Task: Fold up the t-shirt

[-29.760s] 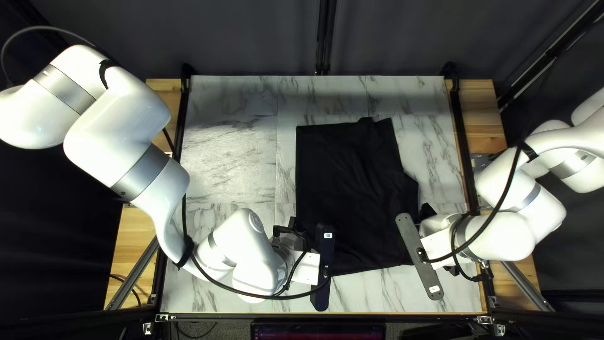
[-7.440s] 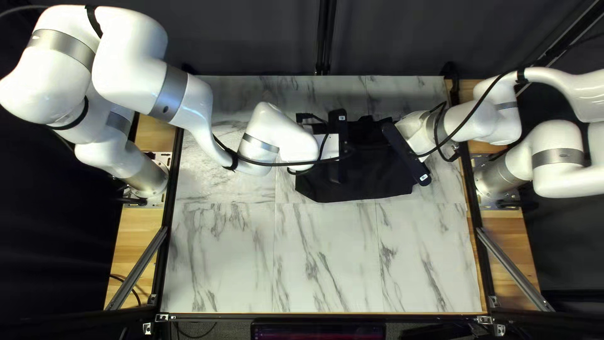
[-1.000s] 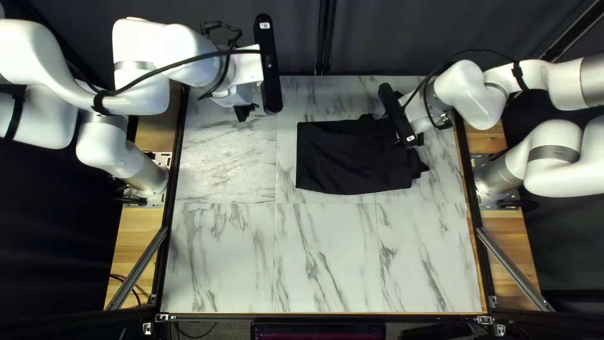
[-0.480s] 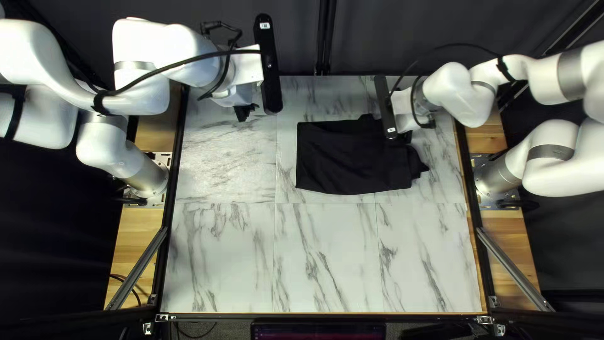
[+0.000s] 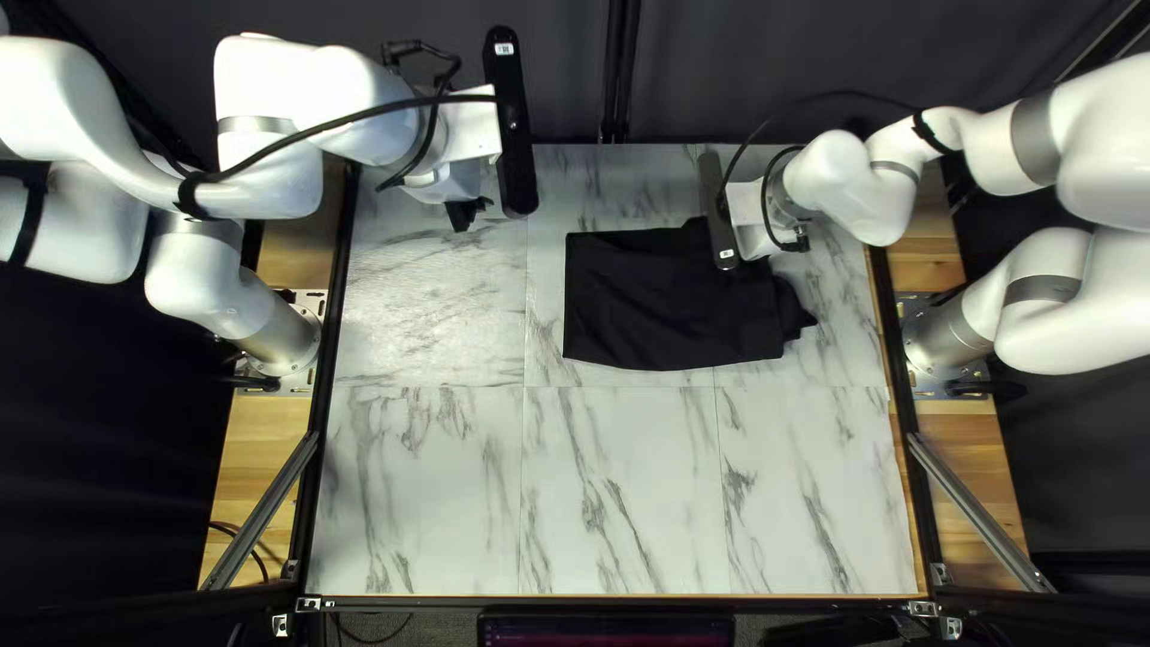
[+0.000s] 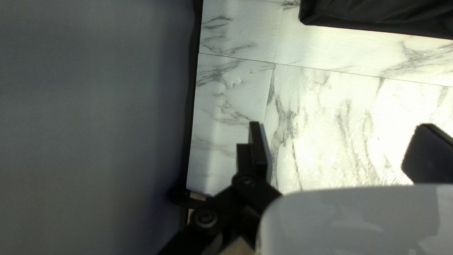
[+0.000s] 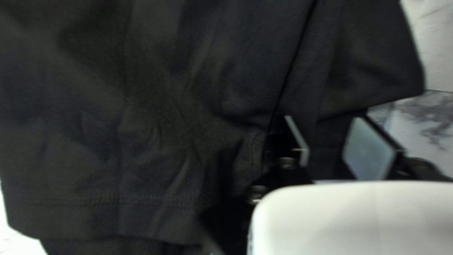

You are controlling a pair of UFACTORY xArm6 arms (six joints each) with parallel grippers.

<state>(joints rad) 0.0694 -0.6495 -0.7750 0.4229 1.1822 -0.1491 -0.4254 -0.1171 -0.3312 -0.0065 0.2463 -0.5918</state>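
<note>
Top left view: right arm has shifted toward 9 o'clock over shirt, likely lining up further folding. Both jaws spread.

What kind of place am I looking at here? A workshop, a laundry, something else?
Probably a robotics lab or test station: two white robot arms are mounted at the sides of a marble-patterned table, a dark curtain hangs behind it, and a black garment lies there folded over.
</note>
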